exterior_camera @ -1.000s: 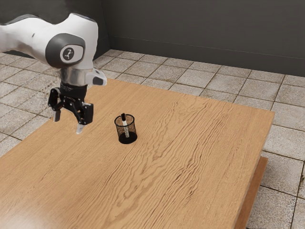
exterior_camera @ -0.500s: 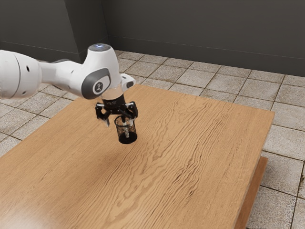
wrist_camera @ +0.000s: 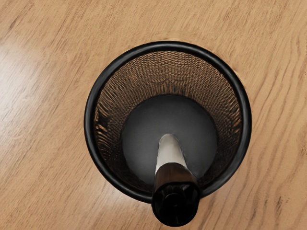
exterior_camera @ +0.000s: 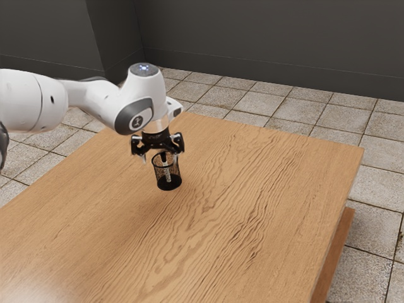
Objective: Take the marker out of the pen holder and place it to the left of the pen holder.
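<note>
One pen holder (wrist_camera: pixel 168 45), black mesh, round, upright beneath my spread gripper (exterior_camera: pixel 161 158): its raised rim and wall bar a low sideways pass. One marker (wrist_camera: pixel 169 153), slanted inside, its dark cap (wrist_camera: pixel 175 206) above the rim and crowding that side against any finger going down. Room for entry: from above, through the round mouth, in the wide gap between marker and opposite wall.

Pen holder (wrist_camera: pixel 168 46) upright on the table (exterior_camera: pixel 252 221); marker (wrist_camera: pixel 170 152) standing in it, tilted; floor (exterior_camera: pixel 386 180) beyond the table, wall (exterior_camera: pixel 252 38) behind.
</note>
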Robot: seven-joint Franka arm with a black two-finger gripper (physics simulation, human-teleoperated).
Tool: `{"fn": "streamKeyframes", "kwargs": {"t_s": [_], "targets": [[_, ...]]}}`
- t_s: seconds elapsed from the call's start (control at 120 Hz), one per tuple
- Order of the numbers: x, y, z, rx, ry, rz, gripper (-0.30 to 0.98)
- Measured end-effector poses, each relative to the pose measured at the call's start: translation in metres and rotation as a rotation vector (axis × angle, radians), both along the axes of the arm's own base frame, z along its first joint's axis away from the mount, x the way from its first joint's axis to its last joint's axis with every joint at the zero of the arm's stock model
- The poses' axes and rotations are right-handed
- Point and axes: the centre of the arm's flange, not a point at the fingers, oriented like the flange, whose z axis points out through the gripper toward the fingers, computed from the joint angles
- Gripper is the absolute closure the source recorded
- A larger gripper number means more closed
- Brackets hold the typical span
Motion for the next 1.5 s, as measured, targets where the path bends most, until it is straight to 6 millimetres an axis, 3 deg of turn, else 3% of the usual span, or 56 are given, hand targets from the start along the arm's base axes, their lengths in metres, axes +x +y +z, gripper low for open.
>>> {"fn": "streamKeyframes", "kwargs": {"t_s": [0.092, 0.275, 0.717, 1.008, 1.217, 1.5], "targets": [[0.013, 0.003, 0.0, 0.009, -0.019, 0.004, 0.0], [0.02, 0.007, -0.011, 0.014, -0.018, -0.001, 0.0], [0.018, 0.002, -0.016, -0.012, 0.012, -0.124, 0.0], [0.025, 0.01, -0.004, -0.006, 0.002, -0.188, 0.02], [0.026, 0.011, -0.009, -0.014, 0.014, -0.214, 0.1], [0.025, 0.028, -0.014, -0.021, 0.026, -0.214, 0.14]]}}
